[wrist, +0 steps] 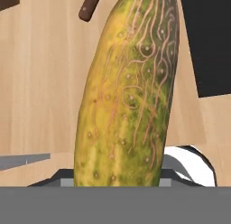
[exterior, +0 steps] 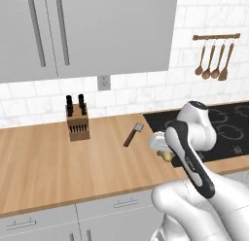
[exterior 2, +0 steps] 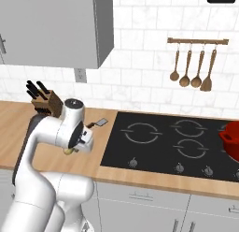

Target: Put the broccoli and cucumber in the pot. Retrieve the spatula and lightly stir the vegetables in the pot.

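My gripper (exterior: 163, 150) is shut on the cucumber (wrist: 128, 96), a yellow-green vegetable with darker streaks that runs up the middle of the hand view. It hangs above the wooden counter (exterior: 44, 162), just left of the hob, and only its yellow end (exterior 2: 70, 152) peeks out under the hand. The spatula (exterior: 133, 134), grey blade and dark handle, lies on the counter beyond the hand (exterior 2: 97, 123); its handle tip (wrist: 89, 8) shows past the cucumber. The red pot (exterior 2: 231, 140) stands at the hob's far right. The broccoli is out of view.
A black hob (exterior 2: 172, 142) lies to the right of the hand. A knife block (exterior: 78, 120) stands at the back of the counter. Wooden spoons and a wooden spatula hang on a wall rail (exterior 2: 193, 62). Grey wall cabinets (exterior: 97, 26) hang overhead.
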### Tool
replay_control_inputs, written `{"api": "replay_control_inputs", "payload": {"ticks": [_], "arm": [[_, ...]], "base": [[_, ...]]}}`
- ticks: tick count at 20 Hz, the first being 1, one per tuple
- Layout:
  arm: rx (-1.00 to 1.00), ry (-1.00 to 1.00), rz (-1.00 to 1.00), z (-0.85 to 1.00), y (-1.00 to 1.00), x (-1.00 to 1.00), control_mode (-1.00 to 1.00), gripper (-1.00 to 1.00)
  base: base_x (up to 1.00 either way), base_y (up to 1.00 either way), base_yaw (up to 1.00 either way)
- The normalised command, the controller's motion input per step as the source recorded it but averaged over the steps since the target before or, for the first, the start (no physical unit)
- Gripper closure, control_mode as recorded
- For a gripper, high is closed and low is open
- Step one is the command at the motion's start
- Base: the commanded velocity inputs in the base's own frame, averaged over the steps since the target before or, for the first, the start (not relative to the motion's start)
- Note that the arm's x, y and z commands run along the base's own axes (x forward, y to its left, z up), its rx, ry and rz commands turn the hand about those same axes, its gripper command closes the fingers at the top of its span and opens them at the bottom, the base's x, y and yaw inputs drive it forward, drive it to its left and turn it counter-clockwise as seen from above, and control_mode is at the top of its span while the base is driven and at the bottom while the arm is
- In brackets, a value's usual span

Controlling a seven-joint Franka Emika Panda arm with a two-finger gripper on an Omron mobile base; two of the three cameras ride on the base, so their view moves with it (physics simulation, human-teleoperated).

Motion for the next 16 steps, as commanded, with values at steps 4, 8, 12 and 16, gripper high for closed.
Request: {"api": "replay_control_inputs", "payload": {"ticks": [4,8,12,16], "arm": [[0.01,0.0,0.0,1.0,-0.6,-0.09,-1.0,1.0],[0.0,-0.03,0.0,1.0,-0.15,-0.34,-1.0,1.0],[-0.03,-0.04,0.0,0.85,0.0,-0.28,-1.0,1.0],[-0.03,-0.02,-0.01,0.56,0.0,-0.49,-1.0,1.0]], "base": [[0.0,0.0,0.0],[0.0,0.0,0.0],[0.0,0.0,0.0],[0.0,0.0,0.0]]}}
